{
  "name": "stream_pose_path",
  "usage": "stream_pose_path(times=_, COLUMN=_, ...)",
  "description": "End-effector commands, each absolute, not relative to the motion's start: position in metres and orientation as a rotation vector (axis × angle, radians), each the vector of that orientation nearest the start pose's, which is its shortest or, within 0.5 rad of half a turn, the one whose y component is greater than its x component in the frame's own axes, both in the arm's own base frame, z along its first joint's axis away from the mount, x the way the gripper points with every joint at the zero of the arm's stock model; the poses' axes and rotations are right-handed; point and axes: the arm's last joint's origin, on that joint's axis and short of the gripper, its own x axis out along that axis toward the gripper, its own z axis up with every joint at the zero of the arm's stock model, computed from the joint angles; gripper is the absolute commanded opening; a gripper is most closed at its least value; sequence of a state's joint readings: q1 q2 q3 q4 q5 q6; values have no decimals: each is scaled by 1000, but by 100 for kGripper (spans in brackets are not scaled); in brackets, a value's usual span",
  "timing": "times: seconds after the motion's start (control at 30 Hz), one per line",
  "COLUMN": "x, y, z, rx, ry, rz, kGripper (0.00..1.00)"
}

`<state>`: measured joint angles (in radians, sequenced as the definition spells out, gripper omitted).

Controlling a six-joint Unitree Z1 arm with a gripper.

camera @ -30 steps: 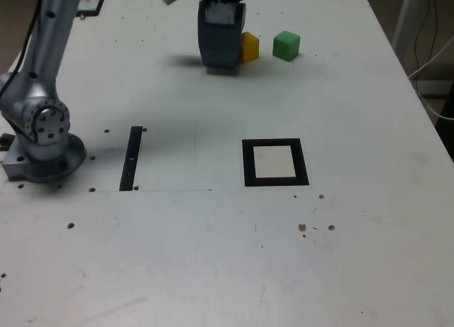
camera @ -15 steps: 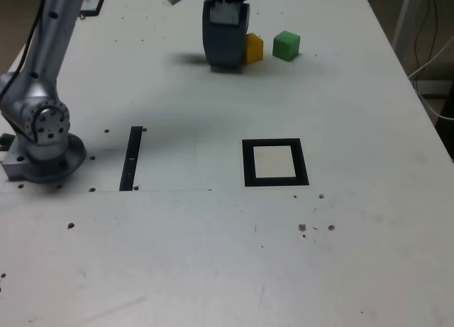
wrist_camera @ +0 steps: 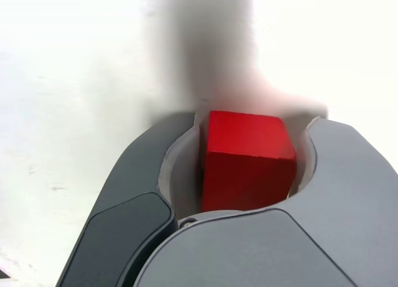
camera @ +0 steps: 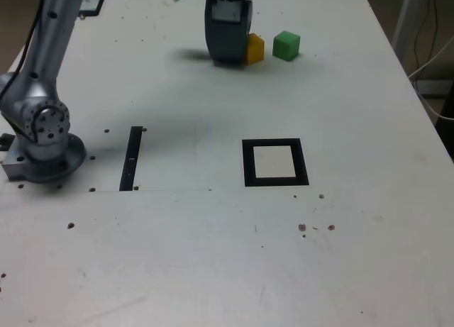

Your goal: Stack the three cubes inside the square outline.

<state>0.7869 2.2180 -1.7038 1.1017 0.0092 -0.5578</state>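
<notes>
The red cube [wrist_camera: 249, 165] sits between the two dark grey jaws of my gripper [wrist_camera: 252, 121] in the wrist view, and the jaws press against both of its sides. In the exterior view the gripper [camera: 228, 56] stands low on the table at the far side and hides the red cube. The yellow cube [camera: 255, 48] touches the gripper's side on the exterior view's right. The green cube [camera: 286, 45] stands a little further right, apart from it. The square outline [camera: 247, 162] lies nearer the camera, with nothing inside it.
The arm's grey base [camera: 42, 139] stands at the exterior view's left. A thin black strip [camera: 132, 158] lies flat between the base and the square outline. The table's right edge [camera: 418, 107] runs near hanging cables.
The gripper has shifted slightly towards the exterior view's right and settled lower by the yellow cube. Its jaws have closed in on the red cube.
</notes>
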Motion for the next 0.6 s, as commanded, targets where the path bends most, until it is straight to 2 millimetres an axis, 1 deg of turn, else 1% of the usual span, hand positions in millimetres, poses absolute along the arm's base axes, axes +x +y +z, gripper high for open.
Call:
stream_pose_path(times=0.0, x=297, y=301, z=203, rx=-1038, ry=1367, rz=1041, kGripper=41)
stream_pose_path(times=0.3, x=296, y=300, z=208, rx=-1020, ry=1402, rz=1007, kGripper=38)
stream_pose_path(times=0.57, x=296, y=300, z=232, rx=-1008, ry=1447, rz=974, kGripper=38)
